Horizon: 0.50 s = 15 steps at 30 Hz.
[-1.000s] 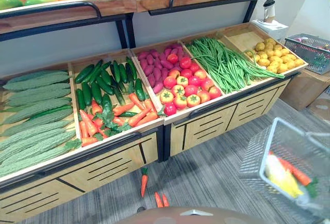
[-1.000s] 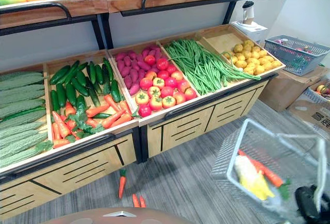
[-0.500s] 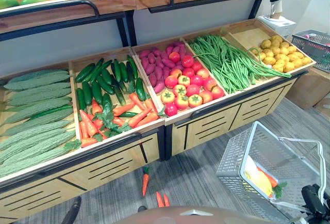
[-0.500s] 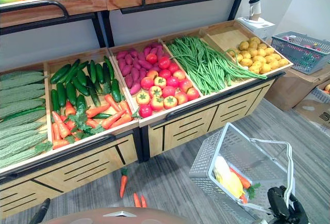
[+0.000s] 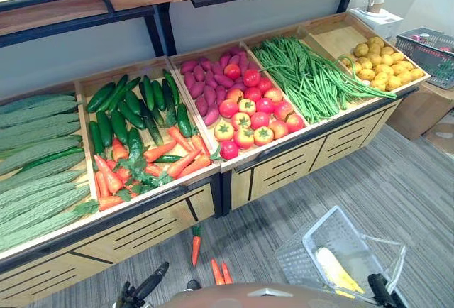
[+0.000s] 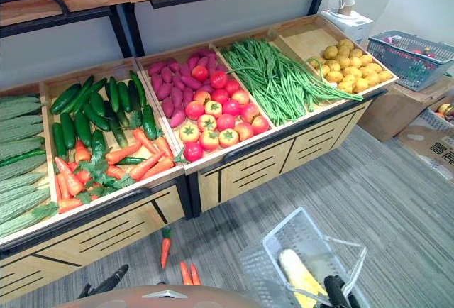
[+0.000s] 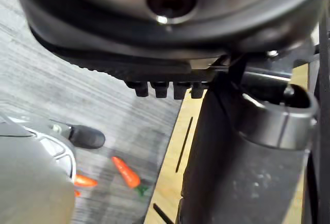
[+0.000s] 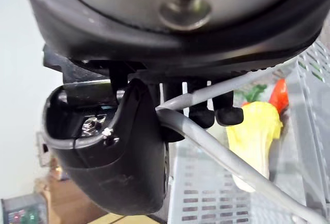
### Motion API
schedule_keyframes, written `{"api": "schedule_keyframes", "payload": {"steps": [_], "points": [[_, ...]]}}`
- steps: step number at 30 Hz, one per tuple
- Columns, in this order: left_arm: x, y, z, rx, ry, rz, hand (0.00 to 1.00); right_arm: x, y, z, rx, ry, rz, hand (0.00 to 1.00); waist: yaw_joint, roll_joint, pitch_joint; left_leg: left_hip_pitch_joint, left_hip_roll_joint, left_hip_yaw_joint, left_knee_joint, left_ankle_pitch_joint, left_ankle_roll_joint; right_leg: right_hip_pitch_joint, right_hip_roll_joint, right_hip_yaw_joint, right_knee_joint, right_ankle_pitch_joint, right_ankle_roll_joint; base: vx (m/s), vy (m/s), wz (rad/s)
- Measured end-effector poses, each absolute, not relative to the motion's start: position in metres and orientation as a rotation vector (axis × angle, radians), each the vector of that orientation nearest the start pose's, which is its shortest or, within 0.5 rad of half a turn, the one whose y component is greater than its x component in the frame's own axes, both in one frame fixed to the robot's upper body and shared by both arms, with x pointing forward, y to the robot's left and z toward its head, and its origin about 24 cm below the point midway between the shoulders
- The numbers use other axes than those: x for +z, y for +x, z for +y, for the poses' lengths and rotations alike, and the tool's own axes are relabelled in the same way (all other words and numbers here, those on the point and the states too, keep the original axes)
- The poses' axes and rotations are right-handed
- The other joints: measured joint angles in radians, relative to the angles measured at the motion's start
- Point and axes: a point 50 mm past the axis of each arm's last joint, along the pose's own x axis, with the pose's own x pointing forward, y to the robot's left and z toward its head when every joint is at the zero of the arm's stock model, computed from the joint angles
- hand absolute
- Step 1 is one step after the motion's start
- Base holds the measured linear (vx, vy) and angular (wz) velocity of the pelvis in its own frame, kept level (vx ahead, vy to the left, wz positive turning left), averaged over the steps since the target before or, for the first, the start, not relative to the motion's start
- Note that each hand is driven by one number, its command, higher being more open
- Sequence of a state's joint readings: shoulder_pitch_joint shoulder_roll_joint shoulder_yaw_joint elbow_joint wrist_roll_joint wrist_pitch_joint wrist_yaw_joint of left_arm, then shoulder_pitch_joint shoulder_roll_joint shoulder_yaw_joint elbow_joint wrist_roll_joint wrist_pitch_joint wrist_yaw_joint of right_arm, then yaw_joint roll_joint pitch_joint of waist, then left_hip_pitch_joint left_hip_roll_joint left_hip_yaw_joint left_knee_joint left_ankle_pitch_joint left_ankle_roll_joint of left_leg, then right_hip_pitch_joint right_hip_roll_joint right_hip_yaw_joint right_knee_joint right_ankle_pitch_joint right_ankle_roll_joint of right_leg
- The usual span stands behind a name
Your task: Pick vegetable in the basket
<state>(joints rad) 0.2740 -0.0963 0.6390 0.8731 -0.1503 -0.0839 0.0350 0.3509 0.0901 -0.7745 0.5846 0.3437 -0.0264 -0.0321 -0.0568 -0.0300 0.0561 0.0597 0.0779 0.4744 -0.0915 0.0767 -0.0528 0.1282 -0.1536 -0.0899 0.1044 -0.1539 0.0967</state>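
The basket [image 5: 323, 224] is pale grey plastic with mesh walls and a thin grey wire handle [image 8: 216, 149]. It hangs low over the grey floor [image 5: 397, 180] in front of the wooden produce stand [image 5: 284, 169], on the robot's right side. It is tilted, with its open top facing up. The right hand [image 8: 129, 146] carries it with fingers curled over the handle. Inside, a baby Chinese cabbage [image 5: 333, 269] lies lengthwise along the bottom, yellow with a paler end. Just beside the cabbage's far end is an orange carrot [image 8: 279, 95] with green leaves, seen past the hand in the right wrist view.
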Motion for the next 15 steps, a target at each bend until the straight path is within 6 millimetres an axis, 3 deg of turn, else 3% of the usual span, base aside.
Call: {"api": "schedule_keyframes", "payload": {"steps": [10,15], "points": [[-0.159,0.022,0.217,0.779,-0.377,1.025,1.00,-0.146,0.010,-0.244,-0.972,0.539,0.881,0.00,0.017,-0.008,0.004,0.017,-0.006,-0.011,0.000,-0.001,-0.003,0.002,-0.004,-0.003,0.014,-0.039,-0.012,0.00,-0.001,0.00],[-0.159,0.023,0.221,0.751,-0.341,1.036,1.00,-0.155,0.007,-0.232,-0.940,0.544,0.957,0.00,0.022,-0.027,0.012,0.020,-0.018,-0.017,0.000,-0.004,-0.008,0.017,-0.002,-0.002,0.000,-0.041,-0.011,0.05,-0.001,0.03]]}}
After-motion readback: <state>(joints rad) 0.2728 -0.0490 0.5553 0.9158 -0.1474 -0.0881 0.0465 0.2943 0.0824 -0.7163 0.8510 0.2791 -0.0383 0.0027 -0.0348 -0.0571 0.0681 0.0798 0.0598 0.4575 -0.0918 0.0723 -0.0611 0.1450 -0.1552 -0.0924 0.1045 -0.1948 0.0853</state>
